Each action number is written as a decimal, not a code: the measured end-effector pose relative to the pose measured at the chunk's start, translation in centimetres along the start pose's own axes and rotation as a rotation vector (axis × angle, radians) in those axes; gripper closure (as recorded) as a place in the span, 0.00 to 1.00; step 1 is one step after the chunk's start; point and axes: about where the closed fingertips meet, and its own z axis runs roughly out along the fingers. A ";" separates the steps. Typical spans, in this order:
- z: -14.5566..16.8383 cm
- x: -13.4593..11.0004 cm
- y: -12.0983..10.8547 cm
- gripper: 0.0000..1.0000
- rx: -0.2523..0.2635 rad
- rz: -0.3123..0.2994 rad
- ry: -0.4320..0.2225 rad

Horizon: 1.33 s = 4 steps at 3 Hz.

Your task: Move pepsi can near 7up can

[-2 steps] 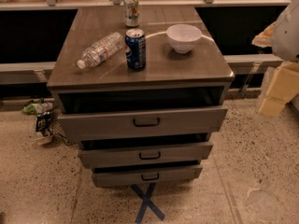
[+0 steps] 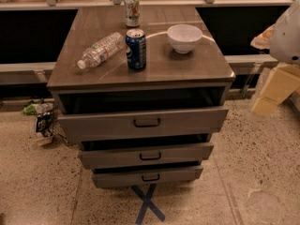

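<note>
The dark blue pepsi can (image 2: 136,49) stands upright near the middle of the grey cabinet top (image 2: 197,67). The pale 7up can (image 2: 132,10) with green and red markings stands upright at the back edge, a can's height or so behind the pepsi can. My gripper (image 2: 274,90) is at the right edge of the view, off the cabinet's right side and above its top, far from both cans and holding nothing I can see.
A clear plastic bottle (image 2: 101,49) lies on its side left of the pepsi can. A white bowl (image 2: 184,37) sits to its right. The cabinet's three drawers (image 2: 146,122) are pulled partly open. Litter (image 2: 40,116) lies on the floor at left.
</note>
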 end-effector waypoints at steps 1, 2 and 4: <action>2.6 -1.9 -1.2 0.00 0.012 0.120 -0.179; 5.0 -4.1 -3.1 0.00 0.014 0.229 -0.370; 9.3 -11.2 -4.9 0.00 0.058 0.354 -0.640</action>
